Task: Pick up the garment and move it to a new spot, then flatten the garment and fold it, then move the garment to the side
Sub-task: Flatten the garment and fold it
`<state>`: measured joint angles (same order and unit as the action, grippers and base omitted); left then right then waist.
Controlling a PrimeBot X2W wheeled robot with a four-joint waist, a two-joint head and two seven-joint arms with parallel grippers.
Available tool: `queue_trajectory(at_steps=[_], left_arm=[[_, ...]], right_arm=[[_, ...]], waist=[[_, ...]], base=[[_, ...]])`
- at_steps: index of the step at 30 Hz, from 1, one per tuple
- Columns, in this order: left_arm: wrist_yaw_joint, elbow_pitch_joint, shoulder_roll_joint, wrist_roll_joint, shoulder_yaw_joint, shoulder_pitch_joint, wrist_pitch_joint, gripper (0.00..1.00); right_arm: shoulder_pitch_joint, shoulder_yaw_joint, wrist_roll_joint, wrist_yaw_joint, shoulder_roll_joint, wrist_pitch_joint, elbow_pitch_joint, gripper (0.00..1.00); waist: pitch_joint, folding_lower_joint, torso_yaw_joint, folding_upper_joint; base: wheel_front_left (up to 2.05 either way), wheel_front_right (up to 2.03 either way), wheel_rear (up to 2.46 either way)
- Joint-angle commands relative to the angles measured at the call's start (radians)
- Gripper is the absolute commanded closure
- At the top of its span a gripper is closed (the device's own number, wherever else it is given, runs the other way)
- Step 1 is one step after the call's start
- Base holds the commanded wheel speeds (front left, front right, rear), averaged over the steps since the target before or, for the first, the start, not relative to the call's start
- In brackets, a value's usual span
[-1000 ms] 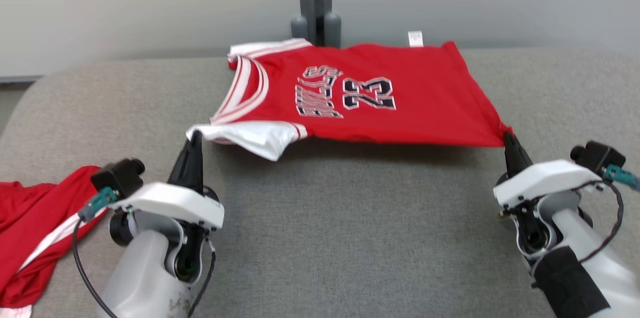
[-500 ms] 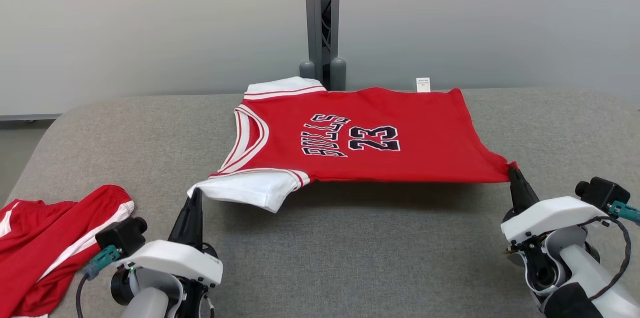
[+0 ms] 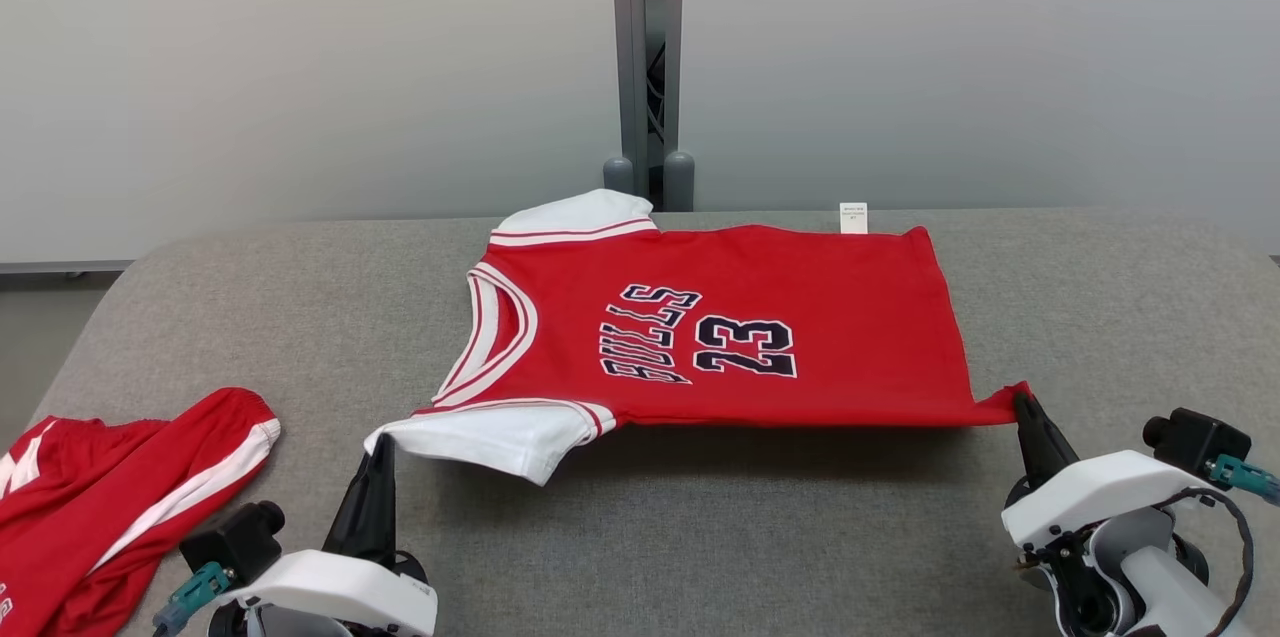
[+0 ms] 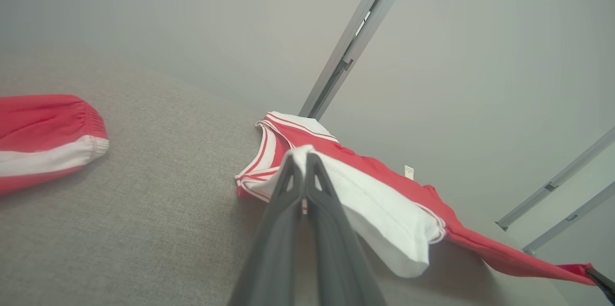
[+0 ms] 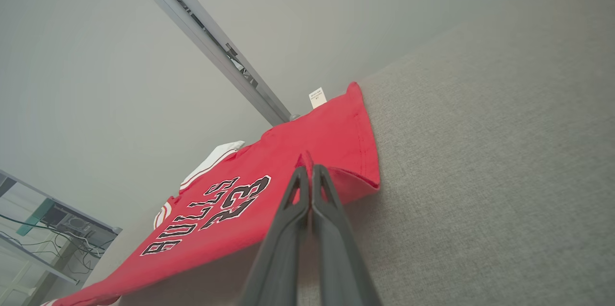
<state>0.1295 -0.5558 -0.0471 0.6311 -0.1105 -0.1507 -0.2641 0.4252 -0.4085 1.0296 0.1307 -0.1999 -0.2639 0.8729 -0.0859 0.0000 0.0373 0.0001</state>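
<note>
So: jersey [image 3: 760, 317] spans left-right, near edge lifted; left fingers [image 3: 381, 457] clamp its sleeve [image 3: 500, 432], right fingers [image 3: 1025, 412] its hem corner [image 3: 1000, 402].

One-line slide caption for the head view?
Left end effector grips the white sleeve of the red jersey, right end effector its hem corner, near edge lifted off the grey table.

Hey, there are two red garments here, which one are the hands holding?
The jersey printed BULLS 23: the left hand pinches its white sleeve, the right hand its hem corner. The other red garment lies untouched at the left.
</note>
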Motion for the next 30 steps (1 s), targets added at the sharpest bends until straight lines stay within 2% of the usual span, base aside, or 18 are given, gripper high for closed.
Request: queue_trajectory(at_steps=[1,14,30], left_arm=[[0.001,0.007,-0.007,-0.009,0.005,0.009,0.0,1.0],[0.0,0.043,-0.007,-0.072,-0.014,0.153,0.0,1.0],[-0.072,0.146,-0.007,0.011,0.025,0.258,0.0,1.0]], right_arm=[[-0.014,0.001,-0.006,0.0,-0.006,0.0,-0.004,1.0],[-0.085,0.0,-0.075,0.0,0.004,0.0,0.01,1.0],[-0.205,-0.013,-0.106,0.0,-0.001,0.0,-0.002,1.0]], waist=[[-0.001,0.0,0.0,-0.0001],[-0.027,0.0,-0.024,-0.0001],[-0.033,0.0,-0.031,-0.0001]], base=[[0.0,0.0,0.0],[0.0,0.0,0.0],[0.0,0.0,0.0]])
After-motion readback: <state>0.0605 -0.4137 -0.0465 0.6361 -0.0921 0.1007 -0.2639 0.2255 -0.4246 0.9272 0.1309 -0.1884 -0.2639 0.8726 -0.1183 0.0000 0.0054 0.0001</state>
